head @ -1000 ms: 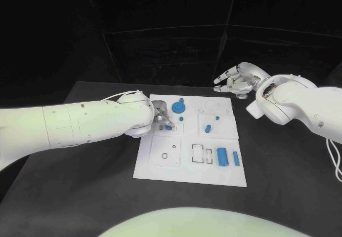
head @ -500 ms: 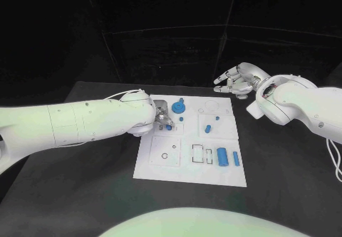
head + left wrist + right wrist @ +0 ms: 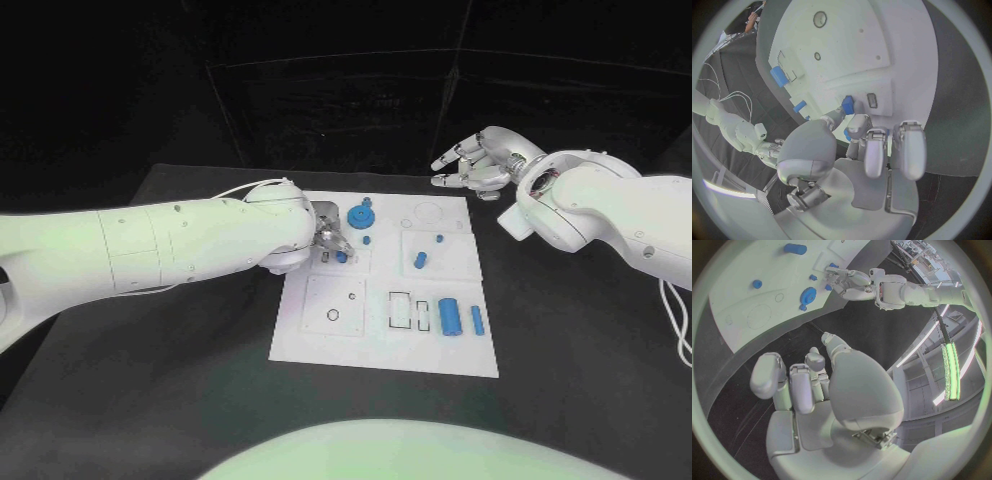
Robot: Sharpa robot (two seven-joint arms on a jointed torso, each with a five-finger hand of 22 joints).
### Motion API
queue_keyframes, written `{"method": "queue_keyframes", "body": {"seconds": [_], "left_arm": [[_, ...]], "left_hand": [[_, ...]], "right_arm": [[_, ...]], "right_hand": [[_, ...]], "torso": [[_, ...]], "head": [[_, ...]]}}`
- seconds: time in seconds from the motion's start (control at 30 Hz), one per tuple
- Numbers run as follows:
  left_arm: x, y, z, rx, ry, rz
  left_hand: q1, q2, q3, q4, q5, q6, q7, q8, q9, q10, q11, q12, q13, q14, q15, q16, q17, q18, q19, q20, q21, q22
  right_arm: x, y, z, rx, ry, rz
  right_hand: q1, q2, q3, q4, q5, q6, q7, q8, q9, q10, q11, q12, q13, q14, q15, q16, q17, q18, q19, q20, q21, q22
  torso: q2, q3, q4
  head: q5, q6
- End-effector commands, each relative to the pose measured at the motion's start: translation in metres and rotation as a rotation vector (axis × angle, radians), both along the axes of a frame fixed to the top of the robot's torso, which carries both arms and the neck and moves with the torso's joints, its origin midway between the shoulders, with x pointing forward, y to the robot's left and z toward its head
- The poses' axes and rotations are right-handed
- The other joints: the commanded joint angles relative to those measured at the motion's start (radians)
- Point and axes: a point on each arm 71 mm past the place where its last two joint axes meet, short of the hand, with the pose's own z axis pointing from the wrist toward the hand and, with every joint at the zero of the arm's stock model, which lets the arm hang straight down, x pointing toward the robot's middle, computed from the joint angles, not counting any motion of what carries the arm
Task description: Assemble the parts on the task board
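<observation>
Now the left hand (image 3: 330, 241) pinches a small blue part (image 3: 847, 104) over the task board (image 3: 335, 335), seating it; next comes letting go. The right hand (image 3: 476, 162) hovers empty, fingers apart.

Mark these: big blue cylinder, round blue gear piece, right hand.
big blue cylinder (image 3: 450, 318), head view, mid-body.
round blue gear piece (image 3: 361, 217), head view, disc centre.
right hand (image 3: 477, 162), head view, palm middle.

matt white task board (image 3: 335, 330), matt black table (image 3: 188, 400)

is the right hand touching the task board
Apart. The head view shows the right hand raised beyond the far edge of the task board, with black table between them; it holds nothing.
</observation>
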Motion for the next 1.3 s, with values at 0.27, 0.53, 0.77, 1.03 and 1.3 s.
{"method": "queue_keyframes", "body": {"seconds": [0.27,0.53,0.77,1.03,1.3], "left_arm": [[-0.001,0.001,-0.003,0.014,0.022,0.004],[0.0,0.003,-0.004,0.017,0.022,0.009],[0.001,0.006,-0.003,0.01,0.009,0.023],[0.0,0.007,0.003,-0.03,-0.018,0.049],[0.006,0.009,0.021,-0.072,-0.044,0.068]], "left_hand": [[-0.037,-0.015,-0.071,0.025,0.005,0.009,0.001,0.013,0.011,0.004,0.0,0.006,0.0,0.103,-0.008,0.003,0.263,-0.005,0.029,-0.011,-0.006,0.085],[-0.068,-0.026,-0.158,0.064,0.005,0.015,0.0,0.024,0.02,0.008,-0.001,0.015,0.005,0.103,-0.009,0.003,0.263,-0.007,0.033,-0.012,-0.001,0.093],[-0.095,-0.028,-0.26,0.118,0.004,0.014,-0.005,0.031,0.027,0.012,-0.005,0.023,0.01,0.103,-0.012,0.003,0.263,-0.008,0.037,-0.015,0.003,0.1],[-0.116,-0.03,-0.341,0.174,0.002,0.016,-0.01,0.037,0.033,0.018,-0.01,0.032,0.018,0.103,-0.018,0.003,0.263,-0.01,0.04,-0.021,0.007,0.107],[-0.086,-0.023,-0.378,0.189,0.003,0.013,-0.011,0.037,0.036,0.018,-0.011,0.032,0.018,0.103,-0.019,0.003,0.263,-0.01,0.039,-0.024,0.005,0.106]], "right_arm": [[0.0,0.003,0.001,-0.004,0.0,0.014],[0.0,0.003,0.001,-0.004,0.001,0.014],[0.0,0.003,0.001,-0.005,0.002,0.013],[0.001,0.003,0.0,-0.007,0.006,0.016],[0.002,0.003,-0.001,-0.009,0.008,0.014]], "right_hand": [[-0.007,0.003,0.001,0.005,0.005,0.0,0.004,0.003,-0.001,-0.003,0.0,-0.003,-0.002,0.046,-0.004,-0.007,0.021,0.008,-0.008,-0.001,-0.005,-0.003],[-0.012,0.003,-0.001,0.01,-0.005,-0.003,0.005,0.003,-0.001,-0.003,0.001,-0.002,-0.002,0.046,-0.003,-0.008,0.021,0.008,-0.008,0.0,-0.006,-0.003],[-0.014,0.003,-0.002,0.012,-0.009,-0.003,0.005,0.003,-0.001,-0.003,0.001,-0.002,-0.003,0.046,-0.003,-0.007,0.022,0.008,-0.009,0.0,-0.007,-0.005],[-0.015,0.003,-0.003,0.012,-0.01,-0.003,0.005,0.003,-0.001,-0.004,0.001,-0.003,-0.004,0.046,-0.003,-0.008,0.022,0.009,-0.01,0.0,-0.008,-0.007],[-0.015,0.003,-0.003,0.013,-0.01,-0.003,0.005,0.003,-0.001,-0.005,0.001,-0.003,-0.005,0.046,-0.003,-0.008,0.021,0.009,-0.01,0.0,-0.009,-0.008]], "torso": [[0.0,-0.0002,0.0007],[0.0,-0.0001,0.0007],[0.0,-0.0012,0.0009],[0.0,-0.0006,0.0003],[-0.001,0.0003,0.0006]], "head": [[0.001,-0.001],[0.001,-0.002],[0.003,0.001],[0.002,0.004],[0.001,0.008]]}}
